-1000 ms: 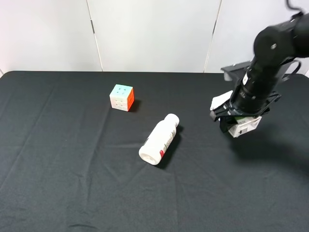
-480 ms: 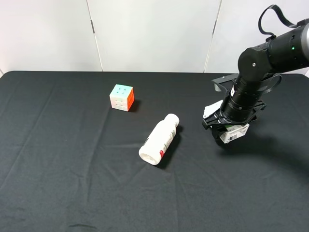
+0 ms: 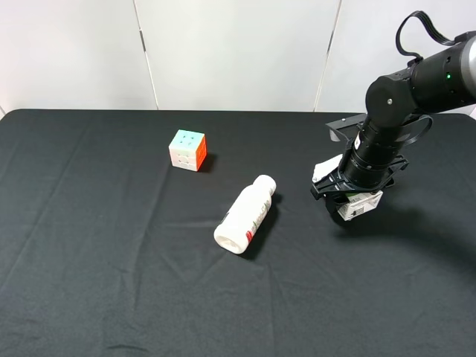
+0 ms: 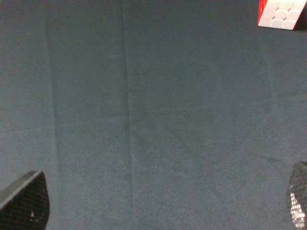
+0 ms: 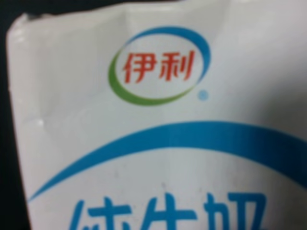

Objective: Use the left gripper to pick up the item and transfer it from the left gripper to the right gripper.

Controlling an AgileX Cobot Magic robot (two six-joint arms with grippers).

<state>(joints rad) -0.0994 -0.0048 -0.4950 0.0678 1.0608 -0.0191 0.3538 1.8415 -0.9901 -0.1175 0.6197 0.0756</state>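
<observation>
Surface (image 3: 111,282): covered by black cloth.
Carton (image 3: 360,204): right of bottle (image 3: 247,214); judged light, crushable; flat sides preferred.
Right end effector (image 3: 351,195): closed around carton.
Left end effector (image 4: 158,201): spread, empty.

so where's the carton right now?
In the exterior high view the carton is on the right, under the right gripper, low over the black table, right of the bottle.
</observation>
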